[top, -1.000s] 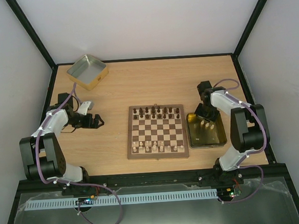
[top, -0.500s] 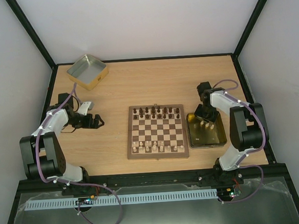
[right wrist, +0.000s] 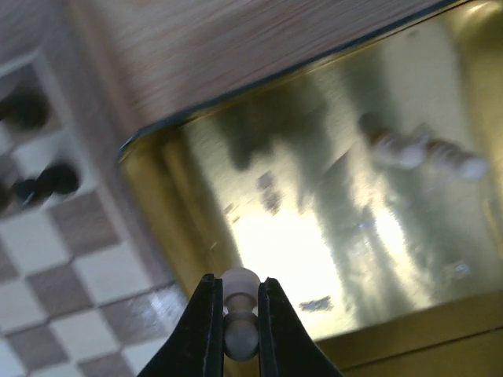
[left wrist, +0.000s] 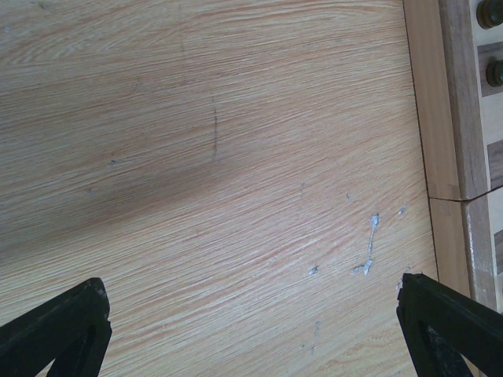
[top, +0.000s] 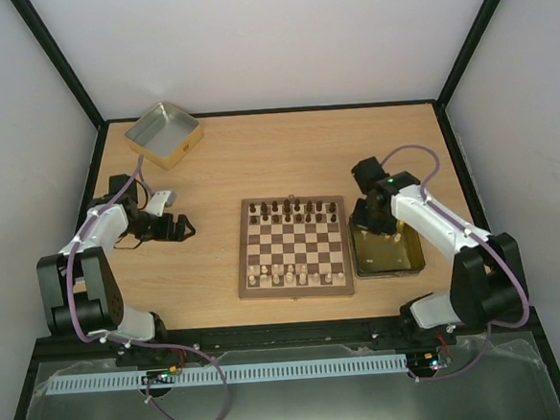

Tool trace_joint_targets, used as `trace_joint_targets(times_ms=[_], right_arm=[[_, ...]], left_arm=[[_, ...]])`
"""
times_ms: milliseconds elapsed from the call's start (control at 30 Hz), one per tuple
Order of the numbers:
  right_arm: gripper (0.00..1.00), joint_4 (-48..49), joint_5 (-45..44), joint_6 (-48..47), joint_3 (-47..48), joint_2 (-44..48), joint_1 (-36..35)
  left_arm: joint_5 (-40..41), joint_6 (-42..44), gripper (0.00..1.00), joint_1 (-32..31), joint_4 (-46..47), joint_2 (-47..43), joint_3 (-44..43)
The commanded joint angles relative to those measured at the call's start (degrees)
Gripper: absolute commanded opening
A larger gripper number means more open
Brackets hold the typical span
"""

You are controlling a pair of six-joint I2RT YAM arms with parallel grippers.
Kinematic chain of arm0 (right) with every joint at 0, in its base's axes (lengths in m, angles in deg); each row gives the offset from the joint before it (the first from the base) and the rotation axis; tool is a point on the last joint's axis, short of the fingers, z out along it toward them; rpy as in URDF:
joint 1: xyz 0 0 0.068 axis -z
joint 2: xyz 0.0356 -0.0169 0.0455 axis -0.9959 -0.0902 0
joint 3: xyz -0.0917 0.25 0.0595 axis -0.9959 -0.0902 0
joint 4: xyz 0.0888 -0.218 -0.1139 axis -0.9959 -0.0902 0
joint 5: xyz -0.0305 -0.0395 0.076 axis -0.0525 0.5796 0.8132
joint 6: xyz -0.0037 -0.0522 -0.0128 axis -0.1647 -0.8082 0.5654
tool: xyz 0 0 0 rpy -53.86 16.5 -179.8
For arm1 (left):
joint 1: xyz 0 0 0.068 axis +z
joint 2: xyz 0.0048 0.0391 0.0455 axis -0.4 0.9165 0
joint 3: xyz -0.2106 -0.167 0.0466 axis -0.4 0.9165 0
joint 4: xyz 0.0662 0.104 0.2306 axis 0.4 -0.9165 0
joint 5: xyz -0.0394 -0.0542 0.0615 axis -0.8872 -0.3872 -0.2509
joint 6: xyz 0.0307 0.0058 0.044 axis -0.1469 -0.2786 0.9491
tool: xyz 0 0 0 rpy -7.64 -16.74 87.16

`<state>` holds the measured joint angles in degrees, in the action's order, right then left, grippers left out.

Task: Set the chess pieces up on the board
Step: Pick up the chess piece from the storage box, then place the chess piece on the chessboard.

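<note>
The board (top: 295, 292) lies mid-table, its frame also showing in the left wrist view (left wrist: 452, 118). Dark chess pieces (top: 290, 209) fill its far rows and pale ones (top: 289, 272) stand on the near rows. My right gripper (top: 371, 215) hovers over the left edge of the shallow tin tray (top: 392, 272), beside the board. In the right wrist view the right gripper (right wrist: 239, 281) is shut on a pale cream pawn (right wrist: 240, 318). A few more pale pieces (right wrist: 424, 153) lie blurred in the tin (right wrist: 330, 196). My left gripper (top: 180, 227) rests open and holds nothing, left of the board.
A second, empty tin (top: 163, 134) sits at the back left corner. Dark pieces (right wrist: 47, 182) on the board's right side are close to the right gripper. Black frame posts and white walls enclose the table.
The right gripper closed on a pale pawn in the tin and has risen and shifted left toward the board. The left arm has not moved.
</note>
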<state>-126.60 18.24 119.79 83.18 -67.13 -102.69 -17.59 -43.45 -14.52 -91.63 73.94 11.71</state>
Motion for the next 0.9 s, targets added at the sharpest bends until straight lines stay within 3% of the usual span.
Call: trace_joint_targets(times_ms=[0, 200, 367, 867], right_arm=[[0.02, -4.8, 1.0, 6.0, 0.2, 2.2, -9.0], [0.02, -2.6, 3.1, 10.5, 2.3, -1.1, -21.5], [0.02, -1.0, 4.1, 11.7, 5.7, -6.0, -27.5], [0.02, 1.9, 6.5, 12.7, 3.3, -10.4, -31.6]], left_arm=[[-0.6, 0.4, 0.99, 0.3, -1.3, 0.4, -1.5], [-0.5, 0.4, 0.99, 0.4, -1.3, 0.3, -1.5], [-0.5, 0.3, 0.99, 0.3, -1.1, -0.2, -1.4], [-0.6, 0.4, 0.99, 0.4, -1.1, -0.9, -1.3]])
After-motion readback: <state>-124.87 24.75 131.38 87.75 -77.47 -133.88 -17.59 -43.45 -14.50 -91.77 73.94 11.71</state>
